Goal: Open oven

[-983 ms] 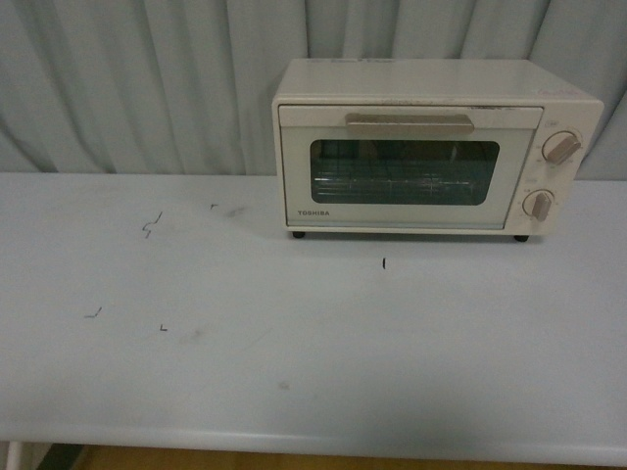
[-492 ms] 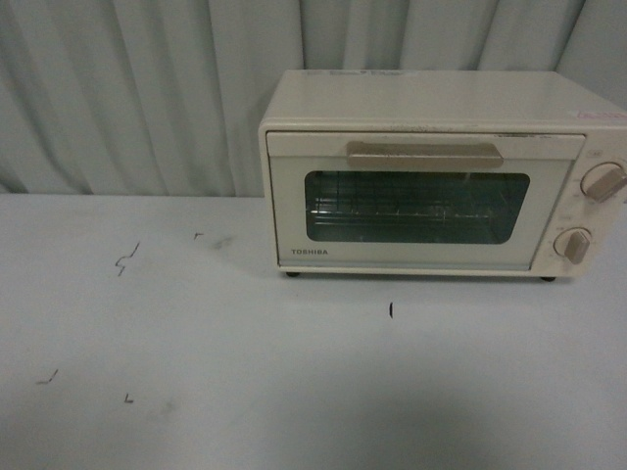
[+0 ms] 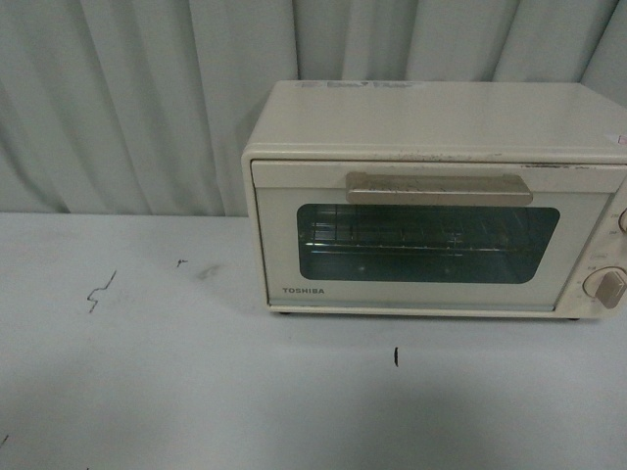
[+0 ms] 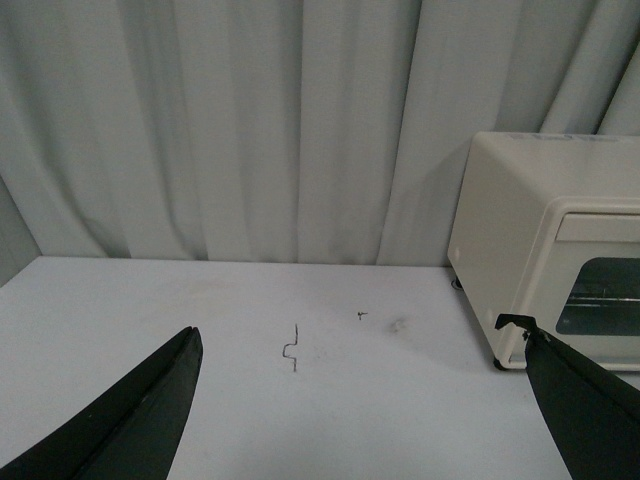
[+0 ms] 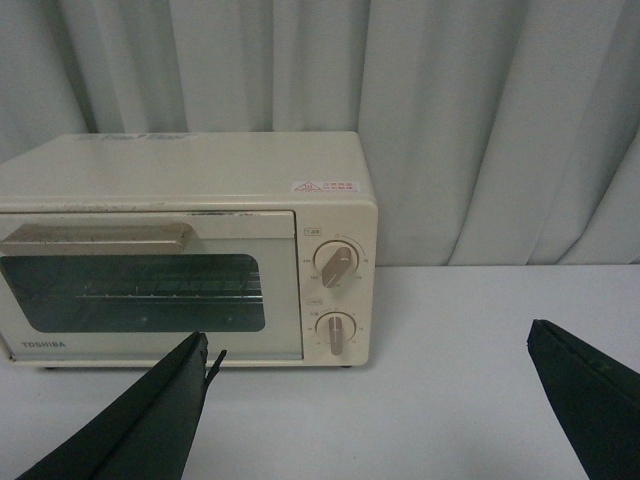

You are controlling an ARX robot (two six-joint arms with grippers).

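Closer loomed the oven (image 3: 431, 196), door shut; left gripper (image 4: 350, 328) and right gripper (image 5: 367, 333) hung jaws spread, readied for its handle (image 3: 439, 188).

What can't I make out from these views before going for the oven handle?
Front view: the oven's right end is cut off by the frame edge, leaving only a sliver of the upper knob.
Left wrist view: the door handle lies beyond the frame edge.
Right wrist view: lettering around the lower knob is too small to read.
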